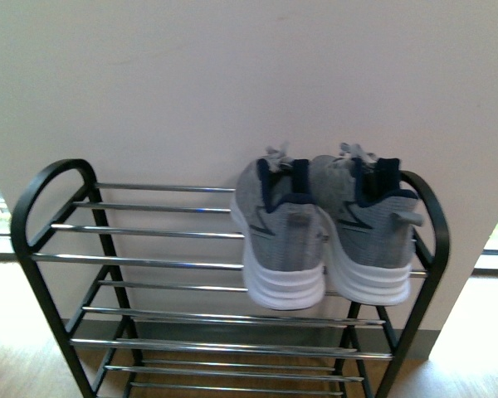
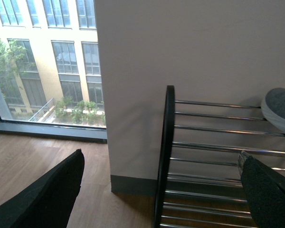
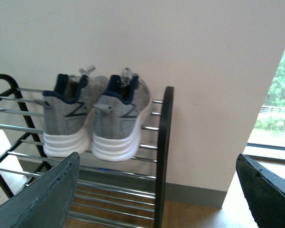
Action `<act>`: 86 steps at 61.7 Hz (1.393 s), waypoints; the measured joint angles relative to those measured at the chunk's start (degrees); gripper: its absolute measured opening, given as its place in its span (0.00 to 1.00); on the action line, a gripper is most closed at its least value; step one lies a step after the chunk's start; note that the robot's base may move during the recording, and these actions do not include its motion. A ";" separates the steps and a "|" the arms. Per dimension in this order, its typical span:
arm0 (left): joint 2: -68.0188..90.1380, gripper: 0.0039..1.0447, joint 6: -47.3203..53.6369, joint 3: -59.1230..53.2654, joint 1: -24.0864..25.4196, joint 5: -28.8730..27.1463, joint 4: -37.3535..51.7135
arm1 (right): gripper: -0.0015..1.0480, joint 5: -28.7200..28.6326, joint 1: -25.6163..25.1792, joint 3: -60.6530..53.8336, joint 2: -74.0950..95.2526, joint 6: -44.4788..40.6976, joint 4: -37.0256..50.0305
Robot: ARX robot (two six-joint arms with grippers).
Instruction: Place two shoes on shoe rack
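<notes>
Wide-open and empty, our left gripper (image 2: 160, 159) and right gripper (image 3: 157, 158) face grey sneakers (image 1: 284, 236) sitting on the shoe rack (image 1: 149, 259); we judge only retreat remains.

We see a pale wall (image 1: 232, 83) with a grey baseboard (image 2: 133, 183) at its foot; beside it a wooden floor (image 2: 33, 156) runs to a window (image 2: 47, 130); beyond the glass we make out a yellow building (image 2: 42, 57), shrubs (image 2: 78, 110) and a tree (image 2: 4, 59).

daylight from windows | bright, washed-out | soft overall blur
</notes>
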 joint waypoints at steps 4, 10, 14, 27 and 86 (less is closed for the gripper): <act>0.00 0.91 0.00 0.00 0.00 0.02 0.02 | 0.91 0.09 0.00 0.00 0.04 0.00 -0.04; 0.00 0.91 0.00 0.00 0.00 0.02 0.02 | 0.91 0.07 0.00 0.00 0.00 0.02 -0.04; -0.02 0.91 0.00 0.00 0.00 0.02 0.02 | 0.91 0.07 0.00 0.00 -0.02 0.02 -0.09; -0.02 0.91 0.04 0.02 0.04 0.42 0.02 | 0.91 0.33 0.11 0.00 0.07 0.04 -0.11; -0.02 0.91 0.09 0.02 0.04 0.17 0.02 | 0.91 0.13 0.11 0.00 -0.02 0.07 -0.09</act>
